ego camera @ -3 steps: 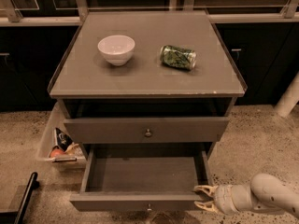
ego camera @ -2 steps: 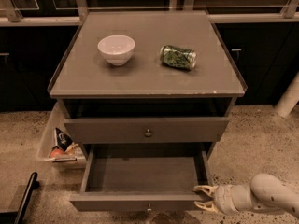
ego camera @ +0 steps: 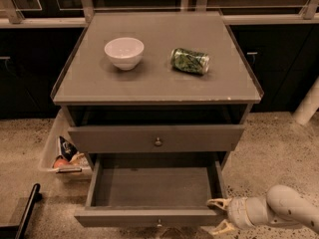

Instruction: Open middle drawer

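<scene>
The middle drawer [ego camera: 149, 216] is grey-brown wood with a low front panel and a small round knob [ego camera: 158, 222]. It stands pulled far out of the cabinet, and its inside [ego camera: 152, 185] is bare. Above it, the taller-fronted top drawer [ego camera: 156, 138] sticks out a little. The lowest drawer is hidden beneath. My gripper [ego camera: 218, 215] reaches in from the lower right on a white arm [ego camera: 284, 208]. It is at the right end of the middle drawer's front panel. Its pale fingers are spread apart, one finger [ego camera: 217, 202] over the panel's top edge and one below.
A white bowl [ego camera: 124, 52] and a green can [ego camera: 190, 60] lying on its side rest on the cabinet top [ego camera: 154, 83]. A bin with snack packets [ego camera: 64, 157] stands on the floor at the left. A black bar [ego camera: 27, 211] lies at lower left. A white post [ego camera: 309, 103] stands at right.
</scene>
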Robot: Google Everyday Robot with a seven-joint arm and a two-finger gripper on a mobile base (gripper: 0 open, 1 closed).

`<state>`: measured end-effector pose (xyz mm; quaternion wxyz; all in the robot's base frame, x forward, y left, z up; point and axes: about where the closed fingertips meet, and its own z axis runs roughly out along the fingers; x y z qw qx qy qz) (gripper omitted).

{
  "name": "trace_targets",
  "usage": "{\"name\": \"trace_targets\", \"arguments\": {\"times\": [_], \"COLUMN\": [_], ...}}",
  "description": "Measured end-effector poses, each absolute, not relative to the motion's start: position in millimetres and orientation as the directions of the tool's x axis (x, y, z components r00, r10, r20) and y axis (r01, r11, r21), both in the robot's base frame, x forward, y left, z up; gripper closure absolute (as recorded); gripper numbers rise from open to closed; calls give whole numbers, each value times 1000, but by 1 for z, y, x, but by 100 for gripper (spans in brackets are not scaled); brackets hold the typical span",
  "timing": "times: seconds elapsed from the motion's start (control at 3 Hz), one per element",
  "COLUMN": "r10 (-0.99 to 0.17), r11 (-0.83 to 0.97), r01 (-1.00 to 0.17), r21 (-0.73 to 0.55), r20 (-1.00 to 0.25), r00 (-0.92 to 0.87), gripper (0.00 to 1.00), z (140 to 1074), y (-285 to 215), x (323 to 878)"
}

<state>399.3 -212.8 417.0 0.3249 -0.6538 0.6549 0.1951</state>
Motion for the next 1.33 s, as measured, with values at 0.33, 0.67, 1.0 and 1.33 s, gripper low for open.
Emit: {"name": "trace_targets", "arguments": {"times": [0.33, 0.67, 1.0, 1.33], "r10": [-729, -724, -718, -714], "r11": [64, 28, -8, -29], "r01": [-983, -979, -965, -949], "r21": [-171, -202, -261, -314], "r20": [-681, -679, -670, -658], "r00": [71, 119, 187, 240], "gripper": [0, 0, 0, 0], "z": [418, 439, 476, 512], "y": [-211, -202, -196, -197], "x": [398, 394, 390, 382]}}
